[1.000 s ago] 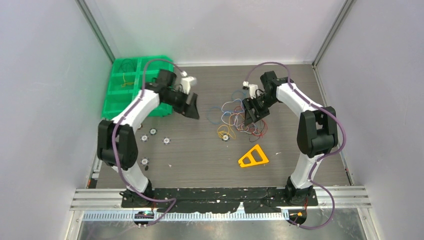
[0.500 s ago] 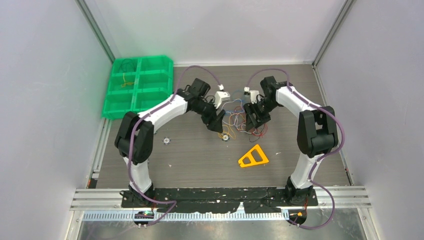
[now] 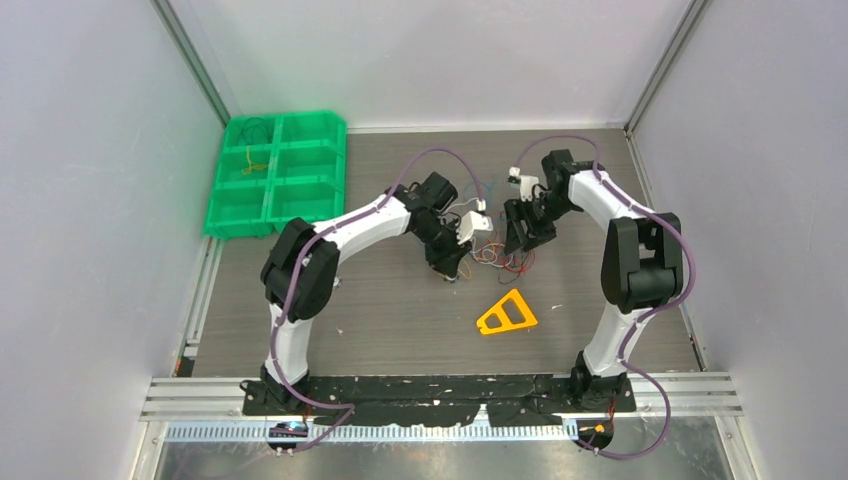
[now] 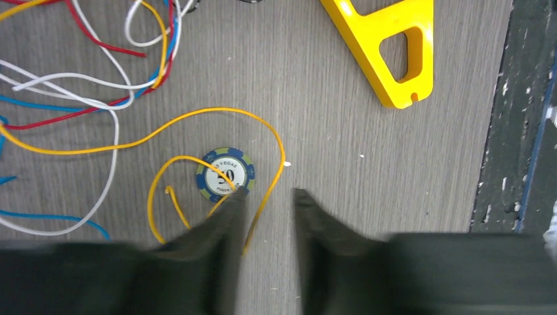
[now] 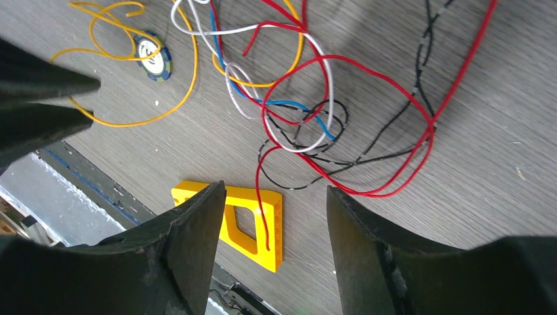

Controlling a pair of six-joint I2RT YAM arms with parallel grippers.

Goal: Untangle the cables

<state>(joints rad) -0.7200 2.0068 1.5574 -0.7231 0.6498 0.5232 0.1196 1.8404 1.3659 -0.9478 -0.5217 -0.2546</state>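
The cables [image 3: 492, 250] lie as a loose tangle of thin red, blue, white, black and yellow wires [image 5: 295, 105] mid-table. My left gripper [image 4: 269, 191] is low over the tangle's near-left edge [image 3: 447, 266]. Its jaws stand a narrow gap apart, and a yellow cable [image 4: 197, 118] runs up between the fingertips, close to the left one. Nothing is clamped. My right gripper [image 5: 276, 190] hovers open above the right side of the tangle [image 3: 521, 232], where a red loop [image 5: 368, 194] lies just ahead of its fingers.
A blue-and-white poker chip [image 4: 224, 174] lies inside the yellow cable's curl, below my left fingertip. A yellow triangular block [image 3: 506, 314] sits nearer the arm bases. A green compartment bin [image 3: 275, 170] stands at the back left.
My left arm swung right from beside the green bin to the cables, and its jaws narrowed. My right gripper shifted slightly back and right, still open.
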